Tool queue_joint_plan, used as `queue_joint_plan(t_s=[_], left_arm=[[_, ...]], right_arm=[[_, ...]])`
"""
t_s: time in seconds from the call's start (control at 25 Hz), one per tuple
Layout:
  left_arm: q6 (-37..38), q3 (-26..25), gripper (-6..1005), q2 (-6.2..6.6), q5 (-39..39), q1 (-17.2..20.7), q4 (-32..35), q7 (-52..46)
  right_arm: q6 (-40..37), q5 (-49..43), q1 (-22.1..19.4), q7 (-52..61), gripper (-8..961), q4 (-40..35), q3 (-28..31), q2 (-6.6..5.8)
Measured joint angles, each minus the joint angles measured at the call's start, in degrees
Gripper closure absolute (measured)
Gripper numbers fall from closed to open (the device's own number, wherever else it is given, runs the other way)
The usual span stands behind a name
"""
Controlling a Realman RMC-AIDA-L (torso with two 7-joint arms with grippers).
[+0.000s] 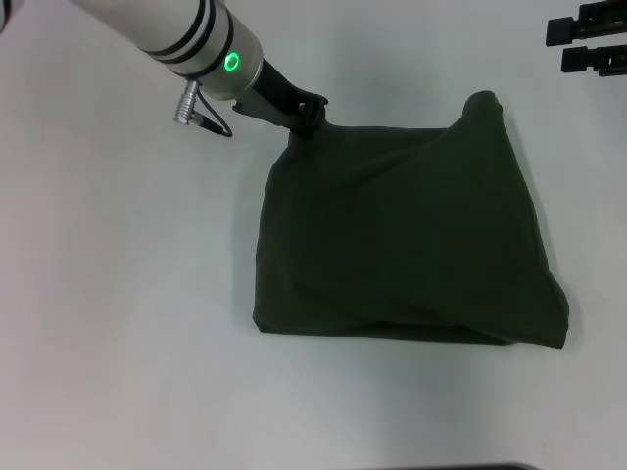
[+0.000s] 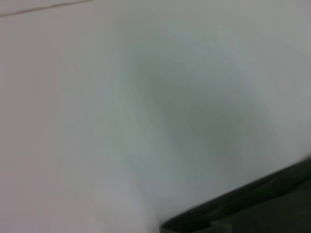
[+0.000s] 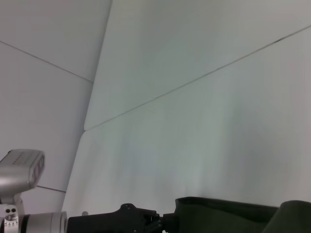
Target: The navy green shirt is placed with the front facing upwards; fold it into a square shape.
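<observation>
The navy green shirt (image 1: 411,235) lies folded into a rough square on the white table, plain dark side up, with no lettering showing. My left gripper (image 1: 308,116) is at the shirt's far left corner, shut on the cloth, which is drawn up to a point there. The right wrist view shows the left gripper (image 3: 163,222) meeting the shirt's edge (image 3: 228,216). A strip of the shirt (image 2: 252,208) shows in the left wrist view. My right gripper (image 1: 563,44) is parked at the far right, open and away from the shirt.
The white table (image 1: 118,294) surrounds the shirt on all sides. The left arm's grey wrist with a green light (image 1: 231,62) and a cable plug (image 1: 191,106) hang over the far left. The shirt's far right corner (image 1: 485,103) stands up in a hump.
</observation>
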Motion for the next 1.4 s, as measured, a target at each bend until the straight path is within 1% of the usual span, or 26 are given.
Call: queue_joint_plan(t_s=[0.12,0.36,0.56,0.88,1.2,1.32,1.4], left_arm=[[0.1,-0.2,1000,0.11,0.1,0.3,-0.5,-0.1],[0.2,-0.4,976,0.92,0.9,1.1,-0.9,-1.4],[0.8,-0.9,957,1.47,1.7,2.7,-2.8,-2.4],[1.1,-1.2,925,1.53,1.8,3.8,-4.3,-2.6],[0.7,-1.2,894,2.06,1.8,4.3,-4.3,-3.2],[0.7,-1.2,882,1.90,1.6,4.5,-4.7,-2.7],[0.9,-1.2,874,1.55,1.6,4.7,-5.2,-1.9]], right_arm=[[0.0,0.0,0.0,0.0,357,0.0,0.0,0.01],[0.0,0.1,0.0,0.0,356,0.1,0.0,0.02],[0.0,0.1,0.0,0.0,356,0.1,0.0,0.02],[0.0,0.1,0.2,0.0,356,0.1,0.0,0.02],[0.0,0.1,0.0,0.0,356,0.1,0.0,0.02],[0.0,0.1,0.0,0.0,355,0.1,0.0,0.01],[0.0,0.1,0.1,0.0,356,0.2,0.0,0.01]])
